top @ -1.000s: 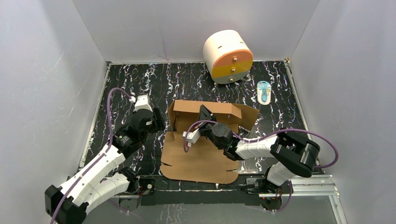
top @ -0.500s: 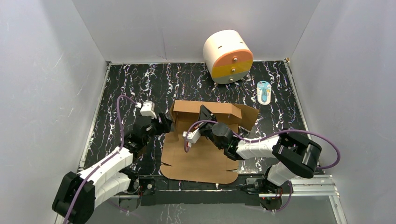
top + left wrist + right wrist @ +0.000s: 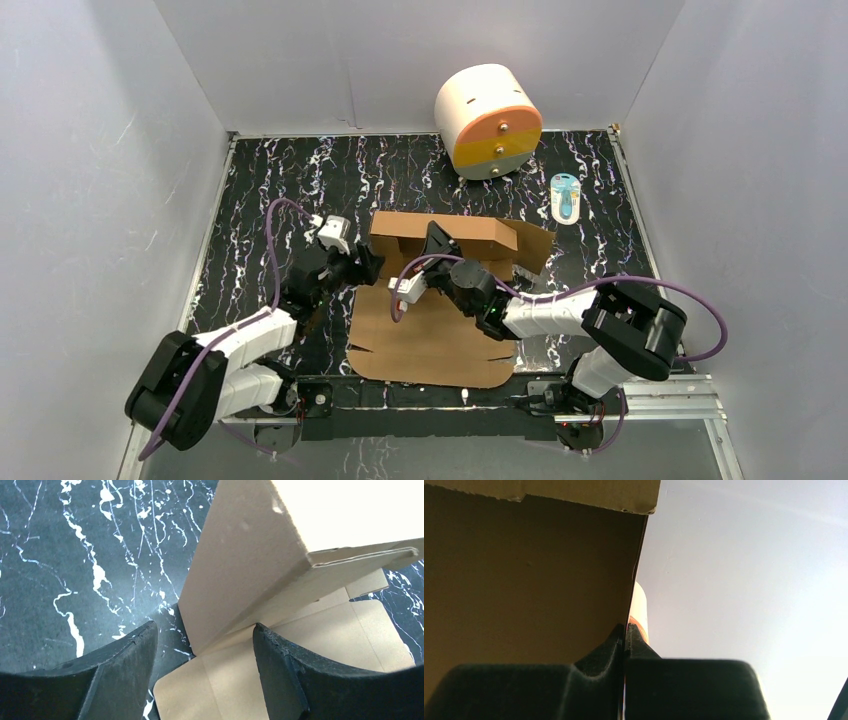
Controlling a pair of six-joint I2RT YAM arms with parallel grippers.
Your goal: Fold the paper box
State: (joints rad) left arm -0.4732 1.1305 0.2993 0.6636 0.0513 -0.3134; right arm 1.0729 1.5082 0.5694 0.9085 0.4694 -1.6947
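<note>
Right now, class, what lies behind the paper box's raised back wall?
Bare black marbled tabletop, and farther back to the right a white cylinder with an orange-yellow face. The strip of table right at the foot of the paper box wall is hidden from view by the cardboard.

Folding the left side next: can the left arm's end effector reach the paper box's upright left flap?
Probably yes: the left end effector stands open, with the upright flap of the paper box just ahead of its fingers and nothing blocking it.
</note>
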